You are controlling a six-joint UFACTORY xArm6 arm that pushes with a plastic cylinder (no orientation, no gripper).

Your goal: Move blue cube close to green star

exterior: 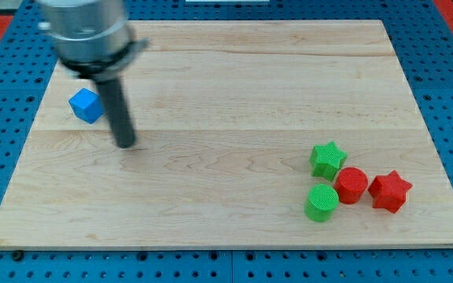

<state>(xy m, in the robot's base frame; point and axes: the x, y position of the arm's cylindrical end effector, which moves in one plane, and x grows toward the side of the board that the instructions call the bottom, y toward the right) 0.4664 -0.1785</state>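
My tip [126, 145] rests on the counter [226, 79]; the rod carries no jaws, so no jaw state applies. The blue cube [86, 105] sits just beside my tip, toward the view's upper left, apart from it. Well off to the view's lower right cluster the green star [328, 159], green cylinder [321, 203], red cylinder [351, 185] and red star [389, 191].

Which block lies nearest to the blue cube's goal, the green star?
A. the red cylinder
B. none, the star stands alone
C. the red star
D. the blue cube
A: the red cylinder sits right beside the green star, on its lower right, while the blue cube is far off at the view's left.
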